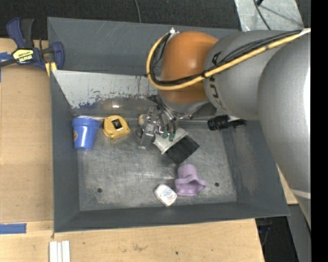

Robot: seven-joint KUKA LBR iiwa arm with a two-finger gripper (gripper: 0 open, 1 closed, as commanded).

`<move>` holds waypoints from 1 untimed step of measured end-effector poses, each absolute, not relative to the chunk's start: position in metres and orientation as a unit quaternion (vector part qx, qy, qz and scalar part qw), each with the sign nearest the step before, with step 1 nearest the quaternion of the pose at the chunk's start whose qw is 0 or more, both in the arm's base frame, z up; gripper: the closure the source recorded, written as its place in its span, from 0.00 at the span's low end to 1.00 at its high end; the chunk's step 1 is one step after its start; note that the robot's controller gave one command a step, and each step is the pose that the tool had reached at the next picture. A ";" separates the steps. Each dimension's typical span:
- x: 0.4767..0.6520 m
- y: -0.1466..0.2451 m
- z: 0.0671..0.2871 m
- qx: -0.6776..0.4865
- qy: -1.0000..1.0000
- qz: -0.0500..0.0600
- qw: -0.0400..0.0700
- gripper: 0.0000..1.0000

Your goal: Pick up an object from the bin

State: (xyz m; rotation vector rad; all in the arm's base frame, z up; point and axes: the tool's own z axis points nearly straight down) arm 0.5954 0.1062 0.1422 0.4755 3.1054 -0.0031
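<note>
My gripper (154, 125) hangs low over the middle of the bin, near the back wall. Right beside it, to the lower right, lies a black block (181, 149) with a white and green piece at its upper end, touching or nearly touching the gripper. A yellow tape measure (116, 128) lies just left of the gripper. Whether anything is held I cannot tell.
A blue cup (85, 132) lies against the left wall. A purple plastic piece (188, 180) and a small white tag-like thing (165, 195) rest near the front wall. A black marker (226, 123) lies at the right under the arm.
</note>
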 end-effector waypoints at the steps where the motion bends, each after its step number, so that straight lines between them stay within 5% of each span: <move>1: 0.594 0.119 0.172 0.237 0.971 0.000 -0.001 1.00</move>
